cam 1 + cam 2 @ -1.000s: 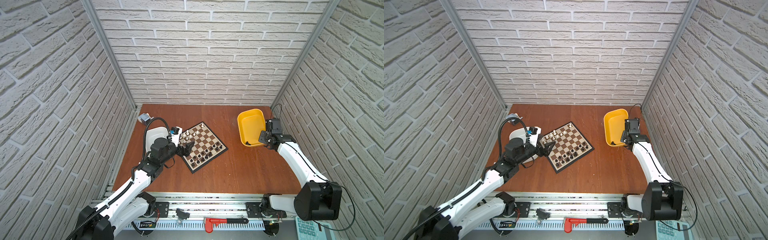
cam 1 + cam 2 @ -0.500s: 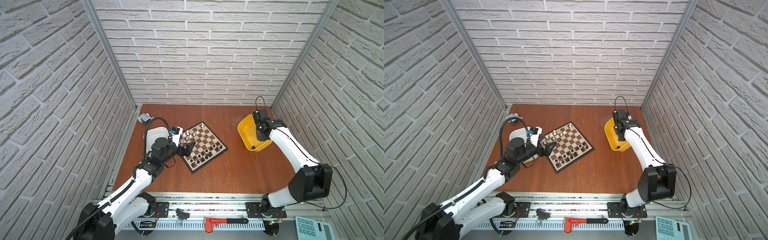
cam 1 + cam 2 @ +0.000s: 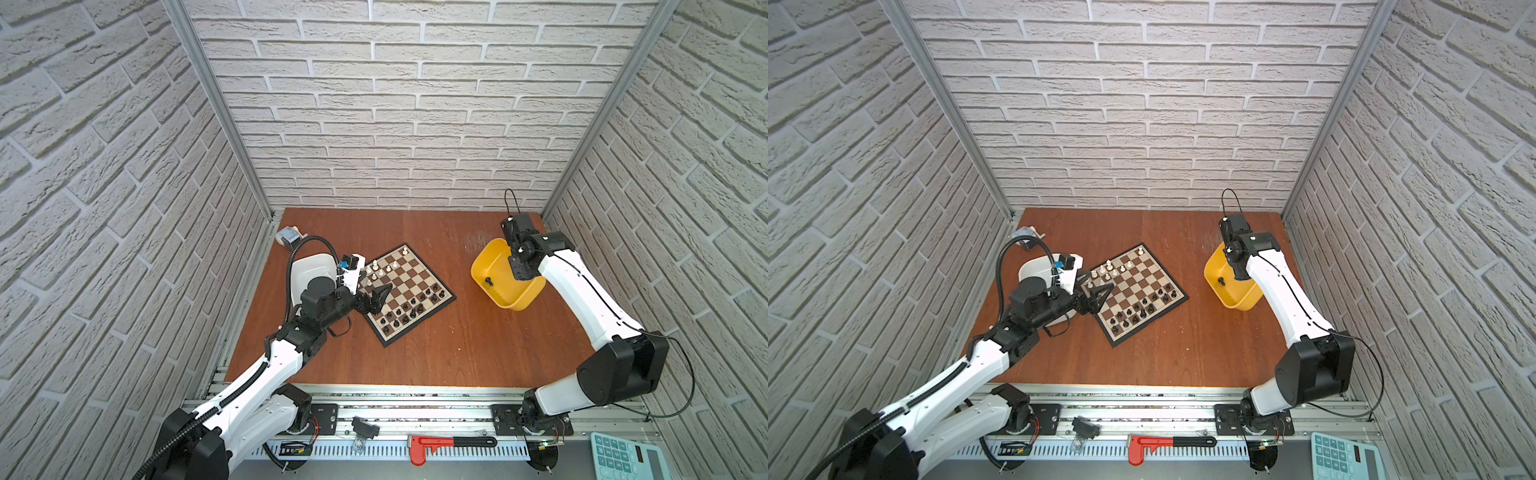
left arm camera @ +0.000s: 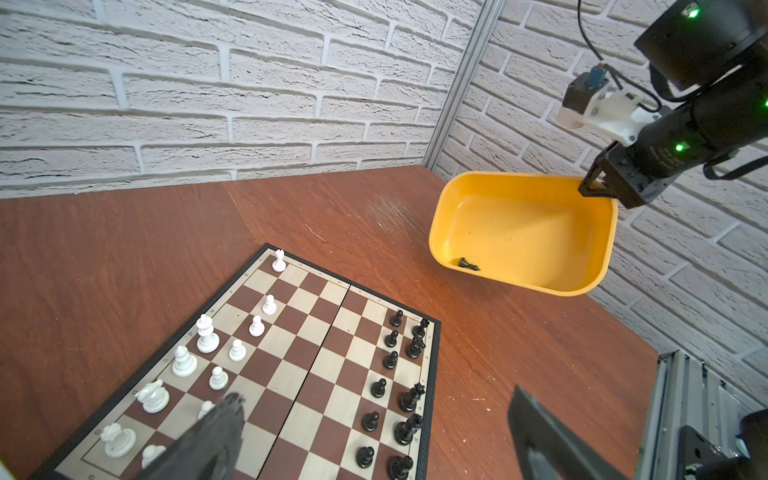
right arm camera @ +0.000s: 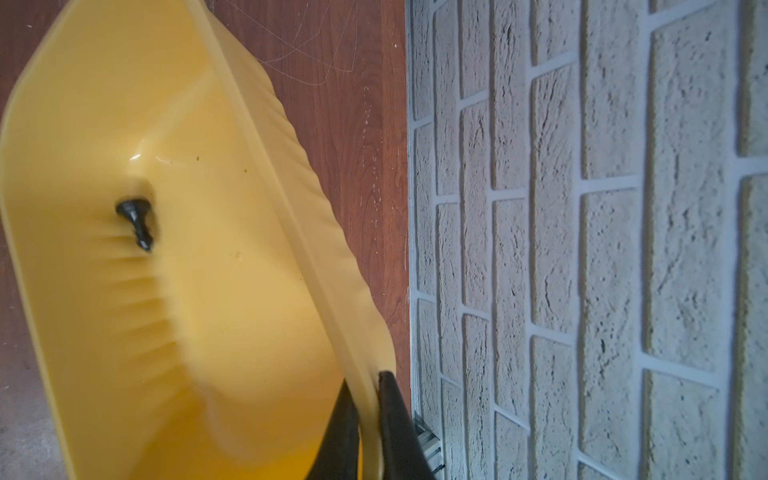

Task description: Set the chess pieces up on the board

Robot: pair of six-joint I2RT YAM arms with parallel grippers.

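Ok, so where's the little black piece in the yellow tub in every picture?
In a top view: black piece in the yellow tub, towards the board.
In a top view: black piece, same spot.
Left wrist: tub corner nearest the board.
Right wrist: tub floor, away from the right gripper.
Shared landmark: the tub.

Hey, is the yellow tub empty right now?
No, one black chess piece lies on its side inside the yellow tub.
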